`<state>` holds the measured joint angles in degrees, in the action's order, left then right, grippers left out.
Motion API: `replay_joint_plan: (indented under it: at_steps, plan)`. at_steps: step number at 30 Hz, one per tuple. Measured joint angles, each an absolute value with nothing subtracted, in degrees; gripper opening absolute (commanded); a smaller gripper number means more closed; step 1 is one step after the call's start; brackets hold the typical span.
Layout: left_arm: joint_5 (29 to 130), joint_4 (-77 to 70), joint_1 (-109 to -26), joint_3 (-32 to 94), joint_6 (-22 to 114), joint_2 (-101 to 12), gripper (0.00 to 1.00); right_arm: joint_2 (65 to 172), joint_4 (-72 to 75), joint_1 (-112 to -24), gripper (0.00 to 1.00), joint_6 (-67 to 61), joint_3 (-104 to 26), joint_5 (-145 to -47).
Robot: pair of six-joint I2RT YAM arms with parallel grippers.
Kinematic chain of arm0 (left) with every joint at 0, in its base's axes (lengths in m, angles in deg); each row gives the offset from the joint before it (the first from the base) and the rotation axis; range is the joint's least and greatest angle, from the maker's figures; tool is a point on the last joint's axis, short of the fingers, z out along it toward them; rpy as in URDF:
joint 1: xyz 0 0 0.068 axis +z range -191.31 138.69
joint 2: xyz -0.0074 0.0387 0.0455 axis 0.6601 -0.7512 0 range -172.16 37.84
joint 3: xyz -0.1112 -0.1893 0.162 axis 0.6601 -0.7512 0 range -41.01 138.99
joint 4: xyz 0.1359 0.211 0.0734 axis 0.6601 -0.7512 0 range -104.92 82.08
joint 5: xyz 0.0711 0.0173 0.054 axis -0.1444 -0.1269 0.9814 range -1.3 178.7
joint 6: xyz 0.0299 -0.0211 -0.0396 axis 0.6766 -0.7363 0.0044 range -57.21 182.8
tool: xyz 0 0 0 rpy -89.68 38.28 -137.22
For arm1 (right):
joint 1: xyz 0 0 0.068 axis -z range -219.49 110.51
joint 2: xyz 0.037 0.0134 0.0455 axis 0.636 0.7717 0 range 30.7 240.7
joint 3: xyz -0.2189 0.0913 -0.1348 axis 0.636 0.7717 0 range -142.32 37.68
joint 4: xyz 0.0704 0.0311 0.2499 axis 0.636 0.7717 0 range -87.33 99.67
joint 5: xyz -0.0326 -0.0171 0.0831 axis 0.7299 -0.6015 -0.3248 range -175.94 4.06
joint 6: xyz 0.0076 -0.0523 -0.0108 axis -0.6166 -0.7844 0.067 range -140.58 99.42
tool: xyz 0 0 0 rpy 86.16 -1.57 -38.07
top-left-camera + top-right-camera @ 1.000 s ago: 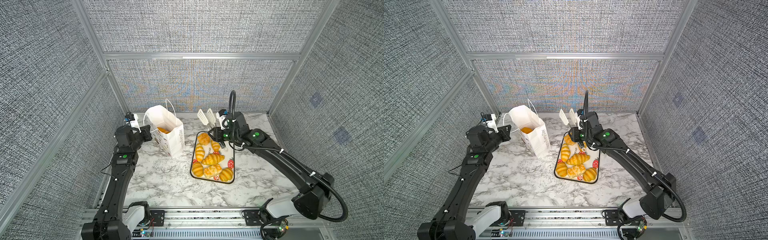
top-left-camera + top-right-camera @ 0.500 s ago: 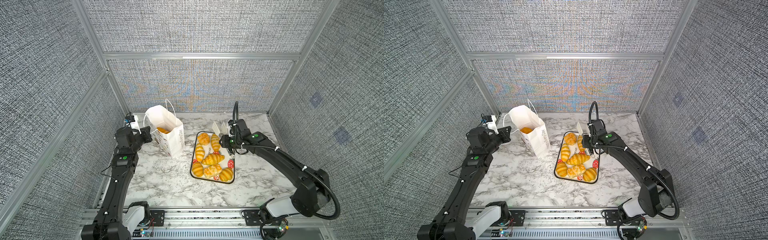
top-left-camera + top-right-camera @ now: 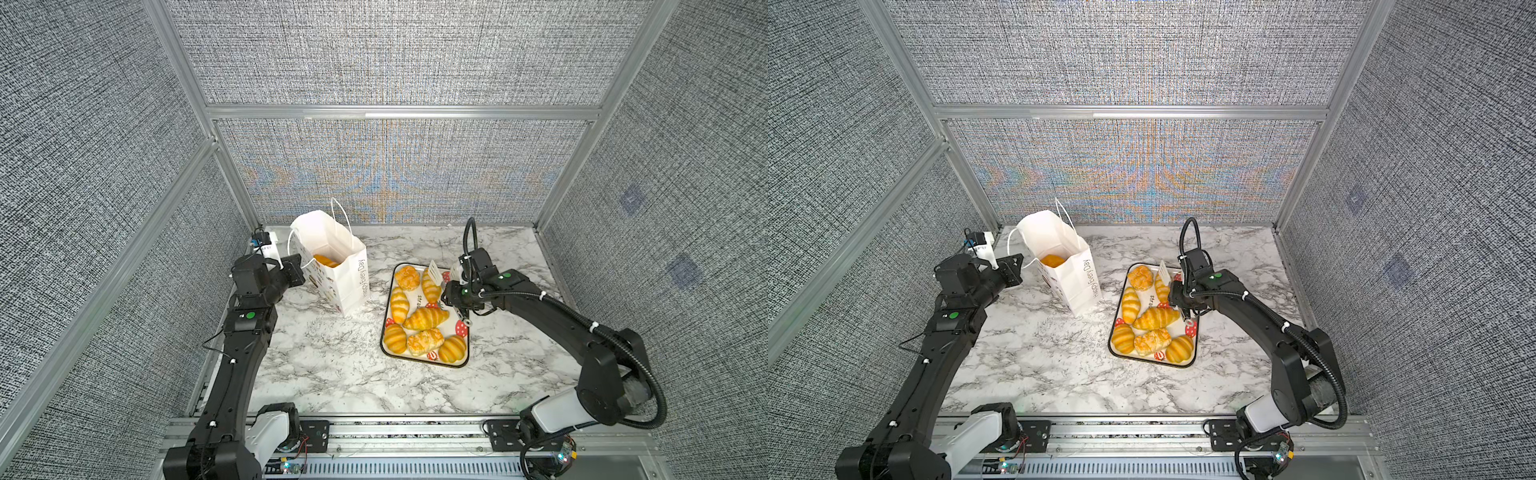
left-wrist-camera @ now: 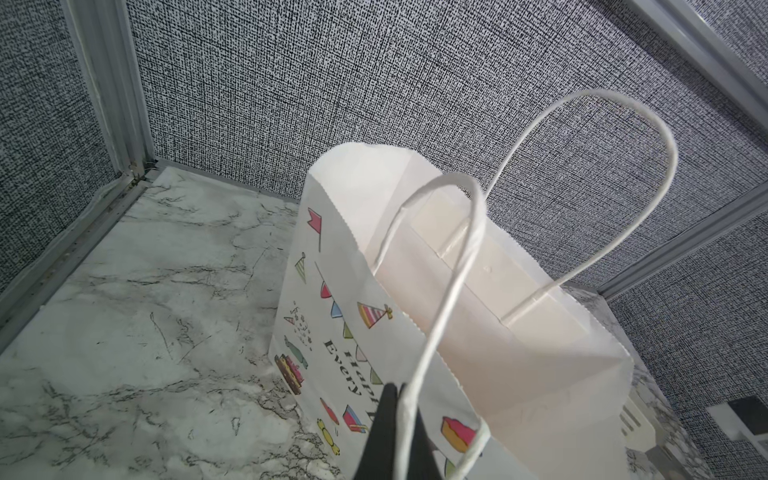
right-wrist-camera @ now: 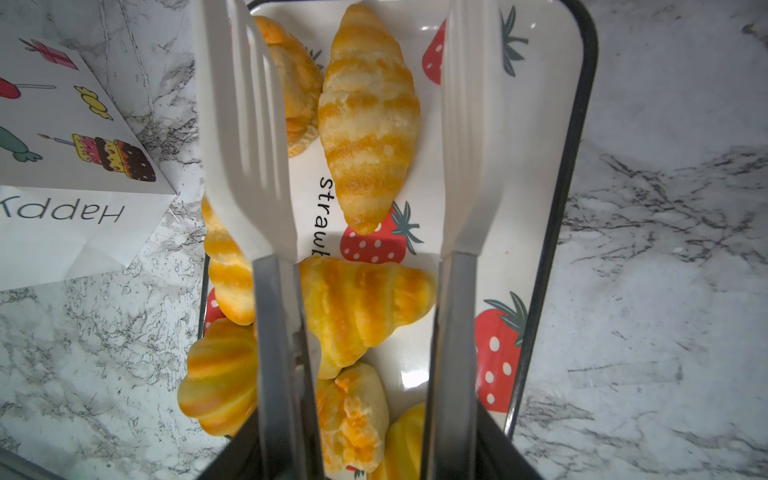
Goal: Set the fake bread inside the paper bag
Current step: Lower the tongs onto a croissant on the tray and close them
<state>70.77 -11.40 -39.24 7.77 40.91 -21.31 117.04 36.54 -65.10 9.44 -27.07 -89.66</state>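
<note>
tongs [image 5: 245, 166] dropped over bread [image 5: 368, 116]; marble tabletop [image 3: 332, 374], grey walls [image 3: 395, 54].

White, grey-veined marble-pattern tabletop [image 3: 332, 365] is carrying two things directly. Tall white paper gift bag [image 3: 347, 282] is standing on its base, back left. White strawberry-printed rectangular tray [image 3: 417, 300], dark-rimmed, is lying flat beside it, apart.
</note>
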Motion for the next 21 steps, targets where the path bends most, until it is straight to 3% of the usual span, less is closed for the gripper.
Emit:
replay_joint_plan:
  at_steps: [21]
  plan:
    - [70.57,-11.08,-39.24,7.44,40.25,-21.84,0.0,122.42,33.08,-64.64,0.55,10.54,-26.44,-93.51]
